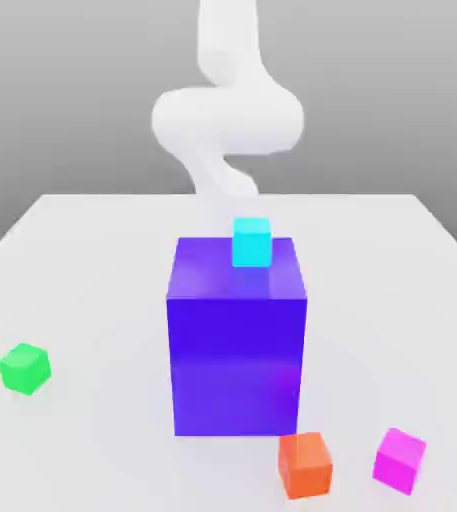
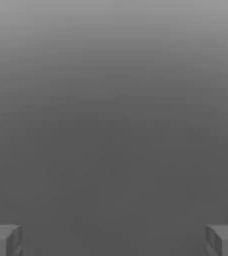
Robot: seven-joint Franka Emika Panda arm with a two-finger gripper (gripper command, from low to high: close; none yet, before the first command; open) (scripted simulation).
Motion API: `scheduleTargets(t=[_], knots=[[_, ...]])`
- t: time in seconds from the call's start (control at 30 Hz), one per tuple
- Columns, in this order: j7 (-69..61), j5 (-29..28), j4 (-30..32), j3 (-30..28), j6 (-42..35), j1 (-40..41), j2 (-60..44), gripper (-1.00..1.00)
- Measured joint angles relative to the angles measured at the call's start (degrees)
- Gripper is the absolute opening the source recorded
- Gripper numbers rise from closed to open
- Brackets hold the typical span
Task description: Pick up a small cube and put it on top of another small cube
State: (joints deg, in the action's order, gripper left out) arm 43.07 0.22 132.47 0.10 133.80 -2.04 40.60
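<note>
A large, glossy purple-blue block [image 1: 237, 340] stands upright at the middle of the pale grey tabletop [image 1: 92, 260] in the exterior view, and the other things can be read as hours around it. On its top face, toward the far edge, sits a small cyan cube [image 1: 251, 242], resting on the block and not overhanging any side. The small plain magenta-pink cube [image 1: 400, 460] lies on the tabletop at about four o'clock from the block, near the front edge of the scene and on the exterior view's right. Just beside it, at about five o'clock from the block and close to the block's front right corner, sits a small orange cube [image 1: 305, 465]; the orange and magenta cubes are near each other but apart, with bare tabletop between them. A small green cube [image 1: 24, 367] rests alone at about nine o'clock, well apart from everything else, on the exterior view's left. Behind the block, at twelve o'clock, the white arm [image 1: 227, 115] rises in a bent, rounded shape against the grey backdrop. In the hand view the claw [image 2: 114, 240] has its two grey fingertips [image 2: 3, 240] spread wide apart, with nothing between them but plain grey background.
</note>
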Motion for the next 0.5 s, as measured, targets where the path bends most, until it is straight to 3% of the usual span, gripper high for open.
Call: scheduleTargets(t=[0.5], knots=[[-16.4,1.0,4.1,3.1,12.2,-10.1,-31.5,0.0]])
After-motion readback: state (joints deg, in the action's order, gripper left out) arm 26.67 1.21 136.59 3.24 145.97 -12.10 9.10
